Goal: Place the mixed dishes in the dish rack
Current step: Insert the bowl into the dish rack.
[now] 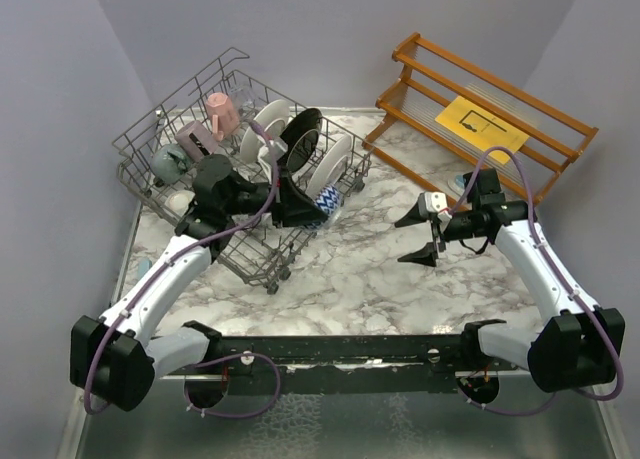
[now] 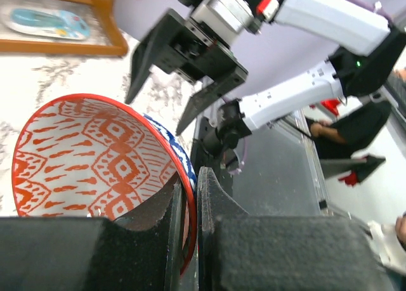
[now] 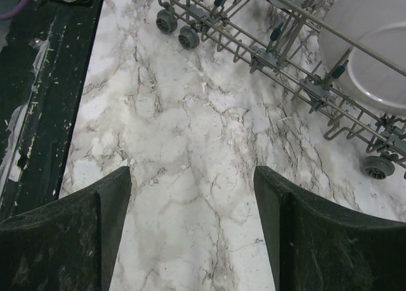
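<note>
Left gripper [image 2: 189,199] jaws clamped on the rim of a red-patterned ceramic bowl [image 2: 95,158], over the right edge of the grey wire dish rack [image 1: 137,137], right gripper [image 3: 192,172] jaws wide apart, empty, above the marble tabletop [image 3: 190,126].

The left arm [image 1: 165,284] and right arm [image 1: 545,264] wear white shells between black joints, ending in black wedge-shaped fingers [image 3: 63,240]. A purple cable [image 1: 500,149] loops along each, up from the black mounting bar [image 1: 340,351].

Spread right gripper [image 3: 191,174] above marble table [image 3: 177,107], dish rack [image 3: 298,58] beyond
</note>
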Robot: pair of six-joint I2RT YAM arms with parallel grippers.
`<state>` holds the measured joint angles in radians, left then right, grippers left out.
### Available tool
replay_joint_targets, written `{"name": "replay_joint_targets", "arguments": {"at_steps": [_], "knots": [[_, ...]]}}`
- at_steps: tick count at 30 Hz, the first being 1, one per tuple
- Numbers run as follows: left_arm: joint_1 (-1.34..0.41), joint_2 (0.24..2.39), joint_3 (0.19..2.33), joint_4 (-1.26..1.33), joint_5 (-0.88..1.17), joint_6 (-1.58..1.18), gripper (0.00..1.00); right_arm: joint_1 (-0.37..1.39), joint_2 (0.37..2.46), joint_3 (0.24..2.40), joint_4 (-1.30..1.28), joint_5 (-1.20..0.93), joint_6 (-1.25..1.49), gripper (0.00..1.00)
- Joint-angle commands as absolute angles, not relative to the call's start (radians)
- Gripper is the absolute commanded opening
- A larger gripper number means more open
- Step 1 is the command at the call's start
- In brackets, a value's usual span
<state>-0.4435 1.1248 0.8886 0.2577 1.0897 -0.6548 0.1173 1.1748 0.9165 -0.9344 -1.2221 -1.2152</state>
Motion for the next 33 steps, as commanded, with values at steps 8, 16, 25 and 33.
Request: {"name": "replay_joint_targets", "arguments": {"at_steps": [8,16,25,33], "knots": [[-0.126,1.098,0.788,0.567,1.243,-0.951,0.0,0.111,1.179,0.893,-0.884,-1.237,-1.199,0.77],[-0.027,1.175,0.774,0.483,1.324,-0.874,0.0,0.113,1.179,0.889,-0.882,-1.233,-1.204,0.77],[0.008,1.251,0.811,0.238,1.325,-0.663,0.0,0.112,1.184,0.885,-0.885,-1.229,-1.213,0.77],[0.005,1.306,0.815,0.208,1.324,-0.621,0.0,0.112,1.187,0.884,-0.891,-1.225,-1.222,0.77]]}}
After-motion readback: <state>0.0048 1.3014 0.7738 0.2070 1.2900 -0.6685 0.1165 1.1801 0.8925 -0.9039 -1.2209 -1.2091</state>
